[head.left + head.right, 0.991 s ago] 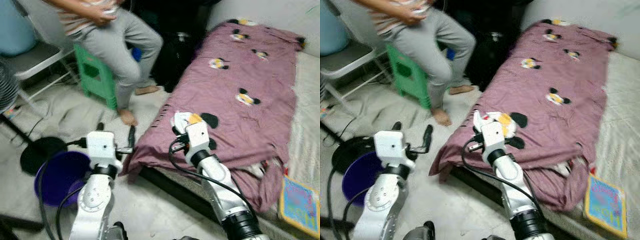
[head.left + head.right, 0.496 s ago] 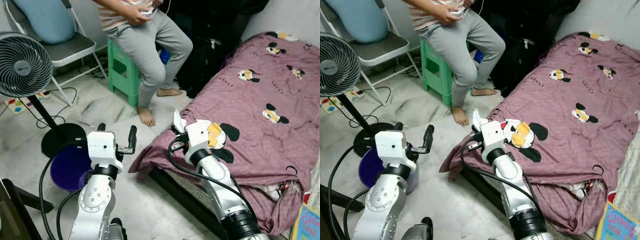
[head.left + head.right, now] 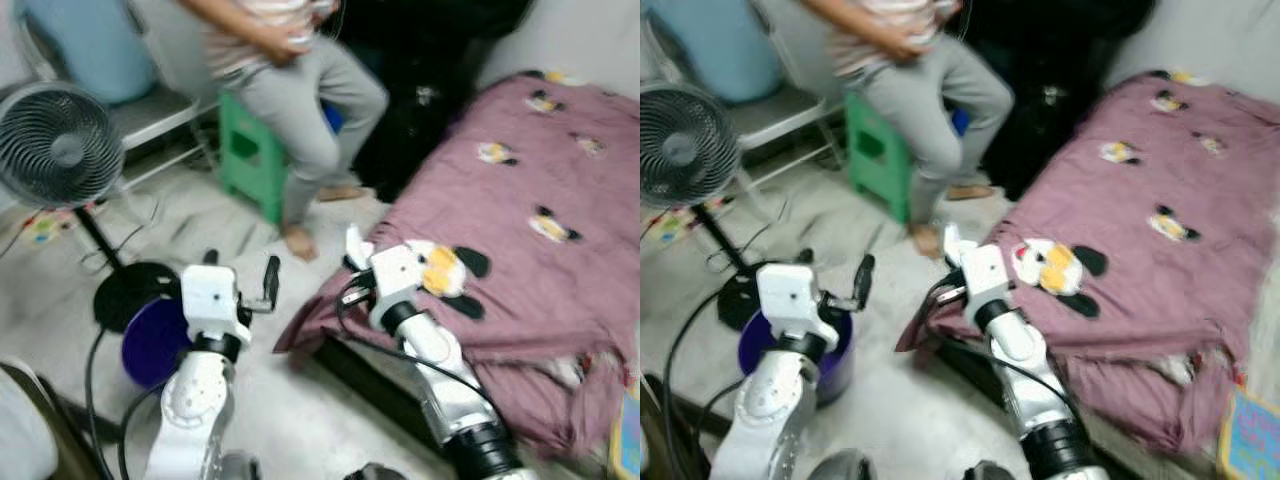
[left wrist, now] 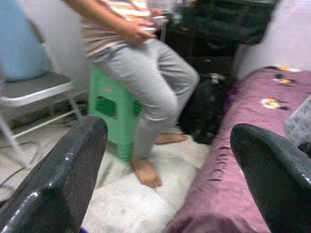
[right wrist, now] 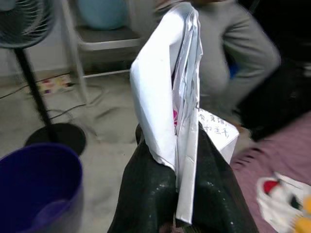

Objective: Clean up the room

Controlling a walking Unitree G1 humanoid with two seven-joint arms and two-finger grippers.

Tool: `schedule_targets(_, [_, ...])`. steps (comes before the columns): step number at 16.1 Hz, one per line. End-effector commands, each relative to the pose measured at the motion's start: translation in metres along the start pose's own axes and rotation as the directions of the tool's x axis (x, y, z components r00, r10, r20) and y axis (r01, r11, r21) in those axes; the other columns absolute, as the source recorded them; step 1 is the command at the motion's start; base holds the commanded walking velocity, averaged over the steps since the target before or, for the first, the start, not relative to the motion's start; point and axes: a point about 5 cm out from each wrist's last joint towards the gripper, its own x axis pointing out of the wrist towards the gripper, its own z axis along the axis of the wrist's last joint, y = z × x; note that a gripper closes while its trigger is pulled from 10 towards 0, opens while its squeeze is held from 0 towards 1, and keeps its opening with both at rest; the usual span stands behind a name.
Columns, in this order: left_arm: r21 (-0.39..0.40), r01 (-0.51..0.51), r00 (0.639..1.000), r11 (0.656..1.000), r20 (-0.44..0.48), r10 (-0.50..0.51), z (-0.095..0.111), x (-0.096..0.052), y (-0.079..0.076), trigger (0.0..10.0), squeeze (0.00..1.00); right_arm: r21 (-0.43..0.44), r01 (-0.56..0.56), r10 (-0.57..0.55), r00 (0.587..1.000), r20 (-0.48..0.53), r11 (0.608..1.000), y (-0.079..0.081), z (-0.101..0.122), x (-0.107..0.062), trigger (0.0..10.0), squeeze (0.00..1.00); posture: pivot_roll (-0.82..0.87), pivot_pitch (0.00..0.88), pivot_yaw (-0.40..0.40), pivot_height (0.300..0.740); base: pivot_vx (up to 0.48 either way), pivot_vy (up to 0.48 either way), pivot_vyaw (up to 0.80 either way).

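A lived-in home bedroom: a low bed under a mauve cartoon-print sheet lies at 3 o'clock, a standing fan and folding chair at 10, and a person sits on a green stool at 12.

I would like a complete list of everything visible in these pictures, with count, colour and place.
Blanket: one, mauve with cartoon prints, over the bed at the right.
Bucket: one, purple, on the floor beside the fan base.
Fan: one, black, standing at the left.
Stool: one, green, under the seated person.
Folding chair: one, grey, behind the fan.
Book: one, blue and yellow, lower right.
White packet: one, held in the right gripper.
Left gripper: open, above the floor.
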Motion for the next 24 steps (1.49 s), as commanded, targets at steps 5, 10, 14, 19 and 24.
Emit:
schedule_targets(5, [-0.006,0.072,0.997,0.997,0.042,-0.071,0.0068,-0.0012,-0.0042,10.0,0.0,-0.01,-0.025,0.026,1.0,0.015,1.0,0.0076,0.0023,0.0016,10.0,0.0,0.0,0.134,-0.077,0.74,0.0,0.0,0.22])
schedule_targets(10, [-0.014,0.093,0.994,0.996,0.056,-0.092,0.0086,-0.0019,-0.0051,10.0,0.0,-0.009,-0.024,0.024,1.0,0.016,1.0,0.0075,0.0023,0.0017,10.0,0.0,-0.01,0.145,-0.079,0.74,0.109,0.0,0.26])
schedule_targets(14, [-0.015,0.097,0.994,0.995,0.058,-0.096,0.0088,-0.0018,-0.0051,10.0,0.0,-0.005,-0.016,0.016,1.0,0.009,1.0,0.0067,0.0013,0.0019,10.0,0.0,-0.01,0.145,-0.079,0.74,0.287,0.0,0.0])
schedule_targets(19, [-0.017,0.1,0.993,0.995,0.061,-0.098,0.0089,-0.0013,-0.0053,10.0,0.0,-0.01,-0.012,0.012,1.0,0.005,1.0,0.0063,0.0009,0.0022,10.0,0.0,-0.01,0.146,-0.079,0.74,0.291,0.0,0.0])
schedule_targets(24, [-0.015,0.103,0.993,0.995,0.063,-0.102,0.0091,-0.0007,-0.0058,10.0,0.0,-0.017,-0.011,0.011,1.0,0.002,1.0,0.0062,0.0004,0.0028,10.0,0.0,-0.01,0.145,-0.079,0.74,0.306,0.0,0.0])
